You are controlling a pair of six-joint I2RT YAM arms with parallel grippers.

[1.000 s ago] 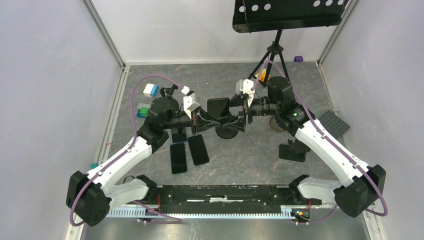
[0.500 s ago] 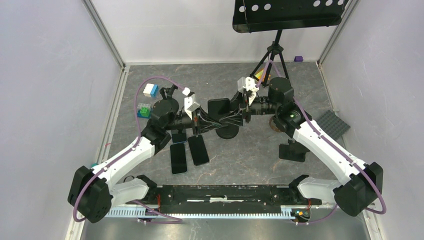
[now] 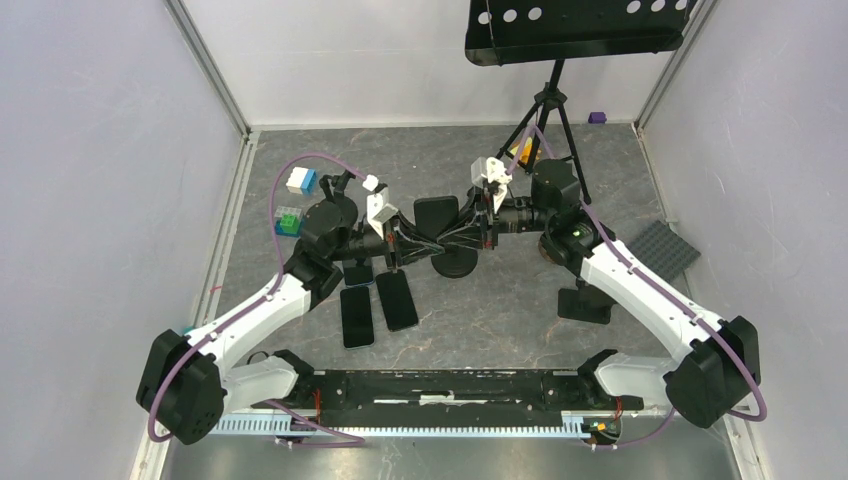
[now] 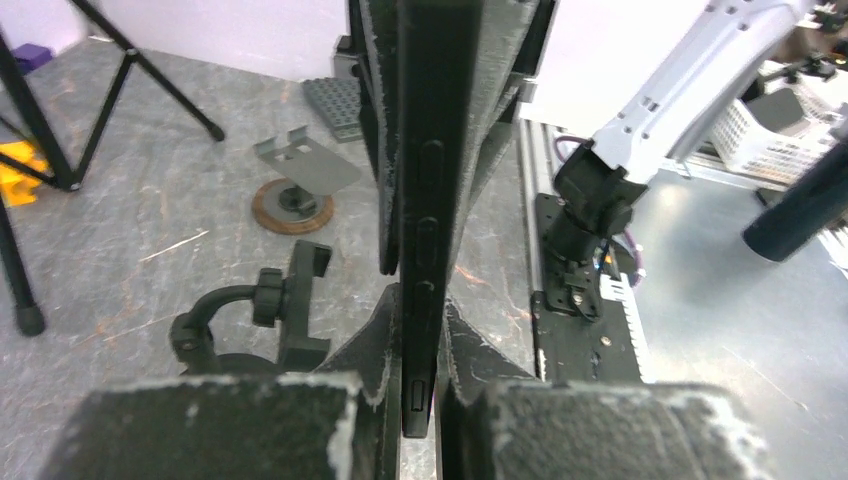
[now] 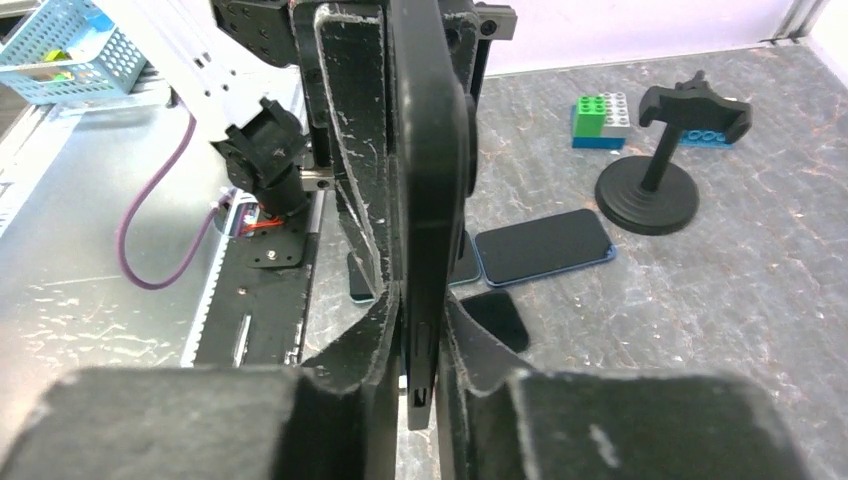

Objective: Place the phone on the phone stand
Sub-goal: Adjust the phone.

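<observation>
The slim black phone (image 4: pixel 420 200) hangs edge-on in mid-air, the left gripper (image 4: pixel 420 305) pinching one end, the right gripper (image 5: pixel 425 300) clamped on the other; release one side only once the other grips firmly; then lower it squarely onto the black round-based phone stand (image 5: pixel 648 190).

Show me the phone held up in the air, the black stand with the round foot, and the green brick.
phone (image 4: pixel 428 90): left wrist view, on its side edge.
black stand (image 5: pixel 640 210): right wrist view, on its round base.
green brick (image 5: pixel 595 112): right wrist view, on its studded top.

Phone (image 4: pixel 425 200) upper end cut off at frame top.
</observation>
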